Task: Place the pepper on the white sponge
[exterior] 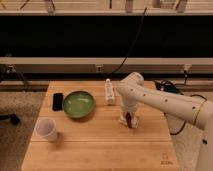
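Observation:
A small dark red pepper (130, 120) sits at the tip of my gripper (128, 117), just right of the table's middle. It rests on or just above a white sponge (134, 123), whose pale edges show around it. The white arm comes in from the right and bends down over this spot, hiding most of the sponge and the top of the pepper.
On the wooden table (100, 145) are a green bowl (78, 104), a black flat object (58, 101) to its left, a white cup (46, 129) at the front left, and a white bottle (108, 92) lying behind the gripper. A black cable hangs at the back.

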`<state>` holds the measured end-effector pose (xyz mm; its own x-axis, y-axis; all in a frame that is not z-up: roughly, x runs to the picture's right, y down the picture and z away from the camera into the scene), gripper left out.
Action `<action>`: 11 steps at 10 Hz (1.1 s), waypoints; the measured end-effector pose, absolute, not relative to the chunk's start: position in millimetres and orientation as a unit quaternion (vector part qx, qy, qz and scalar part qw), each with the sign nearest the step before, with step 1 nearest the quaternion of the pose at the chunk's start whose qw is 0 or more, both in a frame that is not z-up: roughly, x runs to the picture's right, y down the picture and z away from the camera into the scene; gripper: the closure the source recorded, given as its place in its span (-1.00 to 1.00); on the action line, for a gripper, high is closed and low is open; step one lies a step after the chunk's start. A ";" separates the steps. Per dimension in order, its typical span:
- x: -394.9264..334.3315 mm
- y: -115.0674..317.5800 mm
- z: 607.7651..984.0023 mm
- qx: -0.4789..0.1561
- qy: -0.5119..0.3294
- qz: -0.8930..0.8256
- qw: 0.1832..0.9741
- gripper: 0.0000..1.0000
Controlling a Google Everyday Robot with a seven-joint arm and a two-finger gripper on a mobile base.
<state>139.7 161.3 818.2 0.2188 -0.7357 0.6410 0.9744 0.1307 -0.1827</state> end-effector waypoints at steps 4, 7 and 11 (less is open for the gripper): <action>152.1 163.1 820.7 -0.299 -0.207 -0.577 0.732 -0.60; 155.2 165.1 818.5 -0.300 -0.210 -0.571 0.734 -0.60; 155.3 162.3 812.4 -0.294 -0.210 -0.569 0.739 -0.60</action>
<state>155.3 162.3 812.4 0.2654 -0.7170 0.6445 0.9638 0.1805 -0.1961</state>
